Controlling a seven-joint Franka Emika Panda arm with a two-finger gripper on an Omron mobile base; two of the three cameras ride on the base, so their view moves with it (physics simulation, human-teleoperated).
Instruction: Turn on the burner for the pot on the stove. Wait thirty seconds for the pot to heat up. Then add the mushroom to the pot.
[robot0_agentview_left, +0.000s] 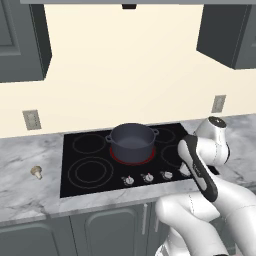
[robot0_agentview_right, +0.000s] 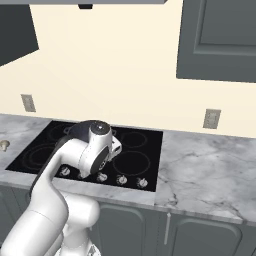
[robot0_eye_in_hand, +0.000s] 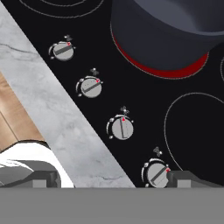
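Red glow: we see the burner (robot0_agentview_left: 131, 156) lit under the pot (robot0_agentview_left: 131, 140), mid-stove (robot0_agentview_left: 80, 185)
Mushroom (robot0_agentview_left: 36, 171): on counter (robot0_agentview_left: 25, 195), left of stove
Gripper (robot0_eye_in_hand: 111, 178): jaws wide apart, holding nothing, above front-edge knobs (robot0_eye_in_hand: 121, 127)

The arm (robot0_agentview_left: 202, 170) is glossy white throughout — fat, rounded tubular links with smooth, bulbous housings at the joints. A dark grey, nearly black band runs lengthwise along one link, and similar dark trim curves over the link in the right base view. A joint cap (robot0_agentview_right: 100, 128) is a nearly black disc with a small light dot at its centre. The finger tips (robot0_eye_in_hand: 192, 178) are small, blocky and dark grey — any finer markings are too blurred to tell.
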